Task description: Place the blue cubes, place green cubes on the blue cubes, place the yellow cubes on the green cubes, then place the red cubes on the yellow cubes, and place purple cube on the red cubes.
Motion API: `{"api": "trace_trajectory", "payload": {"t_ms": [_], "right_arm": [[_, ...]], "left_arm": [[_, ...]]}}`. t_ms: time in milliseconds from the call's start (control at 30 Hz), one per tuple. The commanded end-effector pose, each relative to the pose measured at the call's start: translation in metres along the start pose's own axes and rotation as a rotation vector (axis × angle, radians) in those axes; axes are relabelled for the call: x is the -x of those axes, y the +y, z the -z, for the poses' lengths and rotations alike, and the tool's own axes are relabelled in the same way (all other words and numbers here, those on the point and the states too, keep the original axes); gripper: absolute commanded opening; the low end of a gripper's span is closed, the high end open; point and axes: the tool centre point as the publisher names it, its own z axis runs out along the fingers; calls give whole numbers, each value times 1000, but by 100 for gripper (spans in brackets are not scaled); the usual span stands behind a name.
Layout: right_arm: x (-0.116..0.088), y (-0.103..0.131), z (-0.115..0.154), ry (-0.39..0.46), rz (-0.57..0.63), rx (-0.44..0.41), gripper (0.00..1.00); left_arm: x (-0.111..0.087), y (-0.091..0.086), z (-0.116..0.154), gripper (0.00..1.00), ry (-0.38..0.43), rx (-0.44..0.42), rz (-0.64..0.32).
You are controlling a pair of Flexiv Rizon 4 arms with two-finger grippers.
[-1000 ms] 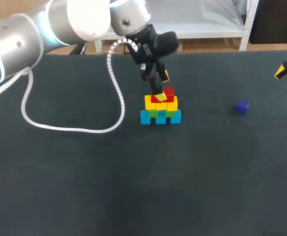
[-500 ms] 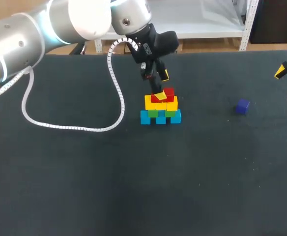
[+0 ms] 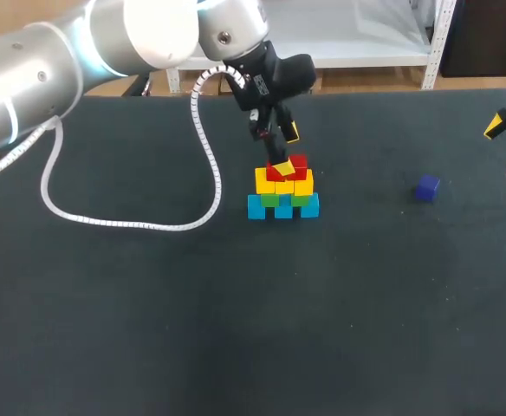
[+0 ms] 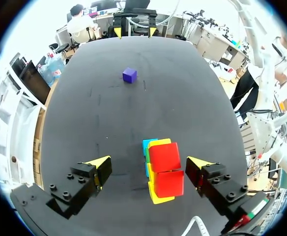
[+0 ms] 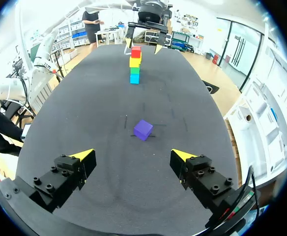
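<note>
Only the purple cube (image 3: 426, 187) left
The left fingers (image 4: 97, 168) stand open astride the red cubes (image 4: 166, 167); a skewed lift could topple them. It lies on the table (image 3: 149, 329) before the open right fingers (image 5: 82, 158).

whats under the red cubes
Under the red cubes sit yellow cubes, then green cubes, then blue cubes on the table. Much of the green layer is covered.

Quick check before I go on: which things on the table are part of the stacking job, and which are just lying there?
Job:
- blue cubes, green cubes, yellow cubes, red cubes, layered in that order from the bottom up
- purple cube, alone, apart from the others
- left gripper, open above the red cubes

Lying about:
- white coiled cable, trailing from the left arm
</note>
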Motion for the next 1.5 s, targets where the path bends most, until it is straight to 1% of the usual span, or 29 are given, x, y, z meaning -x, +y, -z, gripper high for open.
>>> {"api": "trace_trajectory", "payload": {"t_ms": [33, 833, 1200, 1500], "right_arm": [[0, 0, 0, -2, 1, 0, 100], [0, 0, 0, -2, 1, 0, 100], [0, 0, 0, -2, 1, 0, 100], [0, 0, 0, -2, 1, 0, 100]], "left_arm": [[0, 5, 0, 100, 5, -9, -2], [1, 8, -1, 100, 2, -12, -6], [-1, 13, 0, 100, 6, -8, -5], [0, 11, 1, 100, 4, -13, -10]]}}
